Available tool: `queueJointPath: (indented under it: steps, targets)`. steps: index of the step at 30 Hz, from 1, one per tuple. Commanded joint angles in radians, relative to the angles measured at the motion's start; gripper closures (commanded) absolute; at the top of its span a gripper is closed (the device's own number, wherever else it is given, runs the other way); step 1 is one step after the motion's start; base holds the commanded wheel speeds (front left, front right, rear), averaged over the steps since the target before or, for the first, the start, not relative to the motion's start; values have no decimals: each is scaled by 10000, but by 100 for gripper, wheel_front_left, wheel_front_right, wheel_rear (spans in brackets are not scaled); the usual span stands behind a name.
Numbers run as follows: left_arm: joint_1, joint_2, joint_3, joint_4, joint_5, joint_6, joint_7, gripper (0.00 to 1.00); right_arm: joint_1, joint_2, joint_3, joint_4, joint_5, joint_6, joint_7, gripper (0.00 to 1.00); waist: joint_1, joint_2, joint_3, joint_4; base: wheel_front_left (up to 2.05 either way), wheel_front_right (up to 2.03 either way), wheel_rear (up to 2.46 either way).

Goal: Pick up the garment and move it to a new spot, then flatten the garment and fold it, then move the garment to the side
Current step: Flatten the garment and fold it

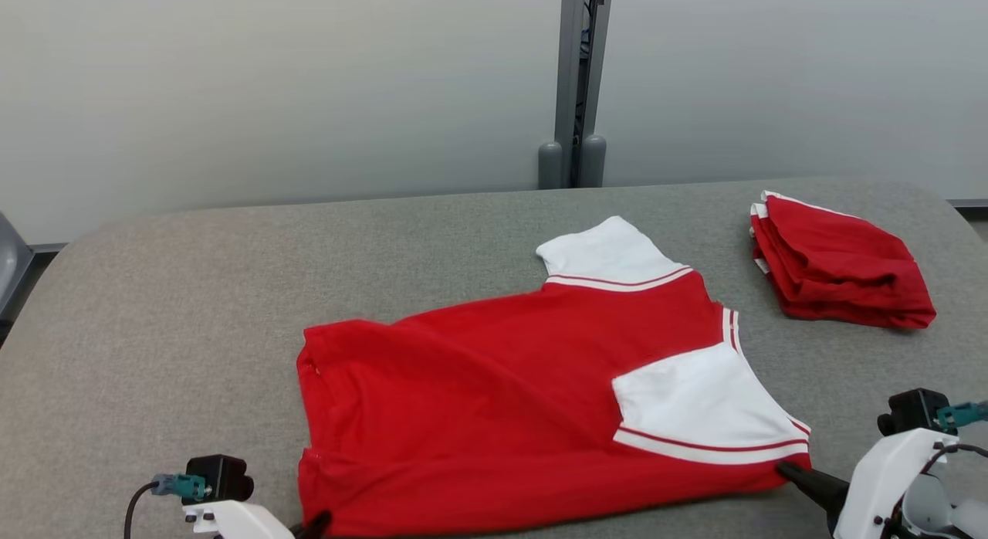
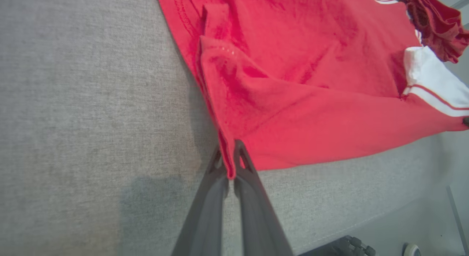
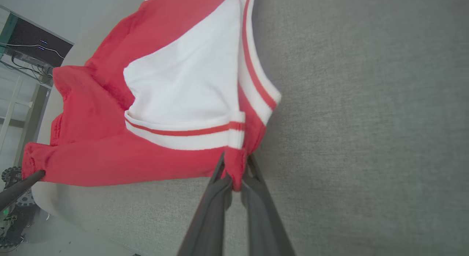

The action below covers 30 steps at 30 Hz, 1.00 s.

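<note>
Two dark, long-fingered claws are seen at the near edge of one grey fabric-covered table (image 1: 193,307), and both are closed on one red short-sleeved knit shirt (image 1: 502,400). The shirt is spread over the middle of the table, nearer the table's front edge than its back, with the hem toward the table's left end and the shoulders toward its right end.

The left claw (image 1: 316,520) is shut on the hem corner at the table's front edge. In the left wrist view the red cloth (image 2: 293,102) is pinched between the two fingers of that claw (image 2: 230,153), and the corner is lifted slightly off the table (image 2: 73,102), with folds running away from the grip. The right claw (image 1: 787,471) is shut on the red edge just under the nearer sleeve. In the right wrist view a bunch of red fabric (image 3: 91,146) is clamped between its fingers (image 3: 236,164) above the table (image 3: 366,102).

Two white sleeves with red stripes are counted on the shirt: one (image 1: 606,253) toward the back of the table, one (image 1: 695,400) toward the front.

One folded pile of red cloth with white trim (image 1: 841,269) is laid near the table's far right corner, apart from the shirt. How many pieces are in it cannot be told.

One grey upright post (image 1: 579,83) is set against the pale wall behind the table, with two short grey cylinders (image 1: 549,164) at its foot.
</note>
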<state>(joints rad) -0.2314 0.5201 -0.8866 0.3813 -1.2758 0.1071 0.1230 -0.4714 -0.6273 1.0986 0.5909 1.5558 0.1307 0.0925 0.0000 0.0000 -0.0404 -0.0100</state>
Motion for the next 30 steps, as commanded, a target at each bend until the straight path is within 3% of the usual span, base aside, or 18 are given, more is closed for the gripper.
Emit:
queueJointPath:
  steps: [1,14,25,26,27,30]
  targets:
    - [223,298,-20,-349,-59,117,154,100,278,-269,-73,-203,117,3,53,100,0,0,-72,-84,0,0,0]
    - [885,1578,-220,-2257,-298,746,1181,100,1499,-948,-84,-1248,481,1,-471,100,0,0,-175,-249,0,0,0]
    - [1315,2014,-189,-3100,-508,1267,1427,100,2192,-1404,63,-1826,649,1,-824,100,0,0,-110,-376,0,0,0]
    - [1395,2060,-204,-3208,-533,1353,1479,69,2188,-1486,65,-1910,687,1,-867,36,0,0,-109,-390,0,0,0]
    - [1435,2080,-227,-3279,-576,1408,1528,0,2150,-1521,48,-1964,703,1,-889,0,0,0,-112,-393,0,0,0]
    - [1468,2172,-213,-3505,-636,1545,1644,0,2017,-1582,18,-2114,676,3,-985,0,0,0,-128,-392,0,0,0]
